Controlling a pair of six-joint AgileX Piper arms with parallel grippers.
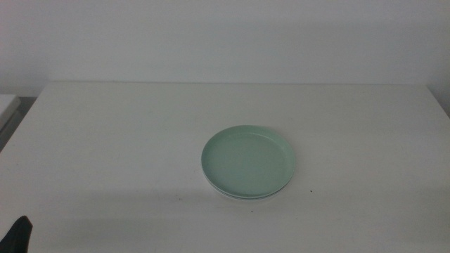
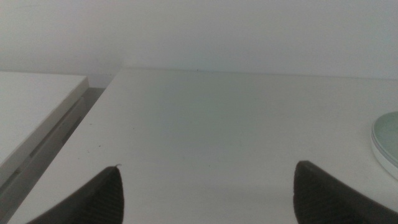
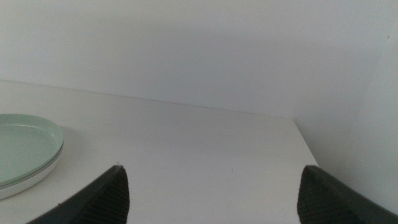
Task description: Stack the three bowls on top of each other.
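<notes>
The mint green bowl (image 1: pixel 248 160) lies on top of a stack right of the table's centre. The white bowl's rim (image 1: pixel 242 196) shows under it at the front. The grey bowl is hidden between them, or shows only as a thin line. The stack also shows in the right wrist view (image 3: pixel 25 140), with the white rim (image 3: pixel 25 182) below, and at the edge of the left wrist view (image 2: pixel 387 140). My left gripper (image 2: pixel 208 167) is open and empty, above the table's front left corner (image 1: pixel 20 235). My right gripper (image 3: pixel 212 168) is open, empty and outside the middle view.
The white table (image 1: pixel 126 140) ends at a pale wall at the back. A white surface (image 2: pixel 31 106) stands beside the table's left edge, across a narrow gap. The table's right edge (image 3: pixel 308 149) is near my right gripper.
</notes>
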